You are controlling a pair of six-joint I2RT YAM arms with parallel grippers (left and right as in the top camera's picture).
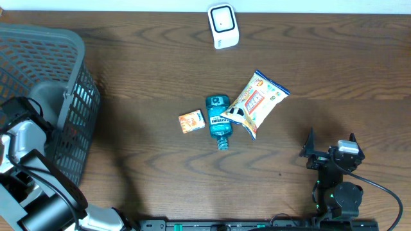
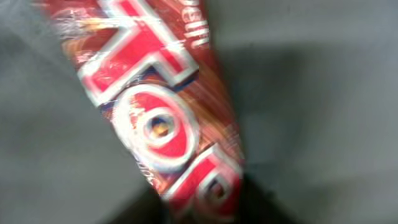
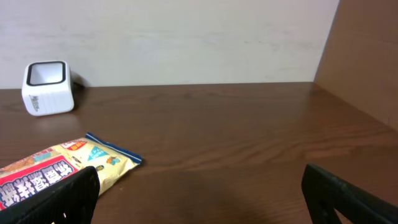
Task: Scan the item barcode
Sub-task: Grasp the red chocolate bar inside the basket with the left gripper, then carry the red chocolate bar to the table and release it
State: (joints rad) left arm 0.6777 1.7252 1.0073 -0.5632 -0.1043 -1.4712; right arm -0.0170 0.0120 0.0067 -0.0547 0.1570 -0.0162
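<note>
Right gripper [image 3: 199, 186] stands wide open, nothing between its fingers, well above the wooden table [image 1: 141, 70] at the near right side. Left gripper [image 1: 24, 122] is over the grey basket [image 1: 70, 45] at the left edge; its jaws are mostly closed. Its wrist camera is filled by a blurred red packet [image 2: 161, 124] with white-edged lettering, grey behind it; the jaws hold the packet. A white scanner [image 1: 223, 25] sits at the far edge. Mid-table: orange box [image 1: 191, 121] just beside a teal bottle [image 1: 218, 120], with a snack bag [image 1: 257, 102] overlapping the bottle.
</note>
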